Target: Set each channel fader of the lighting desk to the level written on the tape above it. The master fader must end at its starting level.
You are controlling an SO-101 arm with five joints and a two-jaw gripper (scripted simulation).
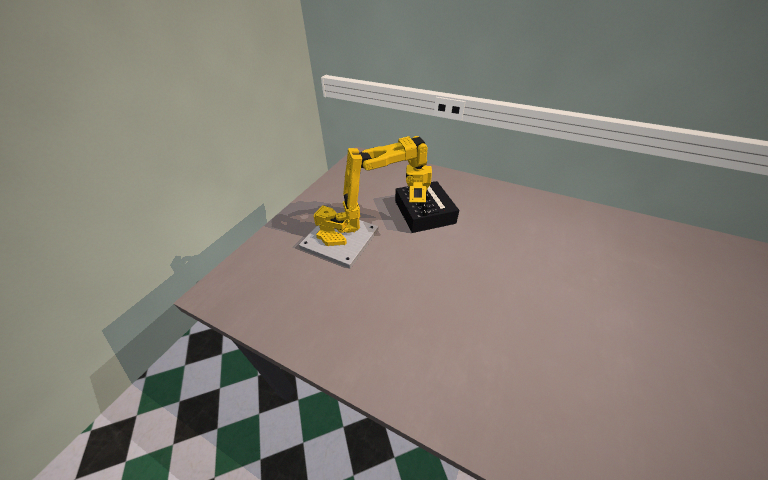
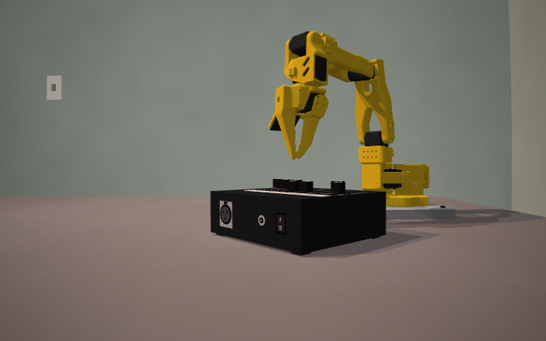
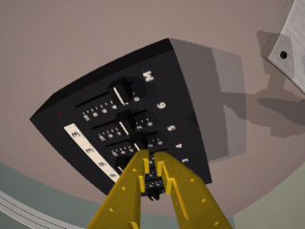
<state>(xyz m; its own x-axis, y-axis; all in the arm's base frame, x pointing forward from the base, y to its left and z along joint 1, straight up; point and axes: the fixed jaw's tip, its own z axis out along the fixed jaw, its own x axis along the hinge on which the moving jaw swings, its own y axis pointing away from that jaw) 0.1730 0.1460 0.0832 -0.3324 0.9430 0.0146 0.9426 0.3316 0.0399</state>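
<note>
The gripper (image 2: 295,155) hangs with its fingers (image 2: 286,132) pressed together on nothing, tips pointing down. Clear air separates them from the fader caps (image 2: 293,185) below. The desk (image 2: 298,219) sits straight under the fingertips on the table (image 2: 120,273), with open table top all round it except on the arm's side, where the base plate (image 1: 351,257) lies near.

In the wrist view the closed tips (image 3: 152,185) hover over the lower channel rows. The master fader (image 3: 120,94), marked M, is at the far row, away from the tips. A white tape strip (image 3: 90,149) runs along the desk edge to the left of the fingers. The desk's right edge drops to bare table. Behind the desk, a wall rail (image 1: 566,121) stands well apart.
</note>
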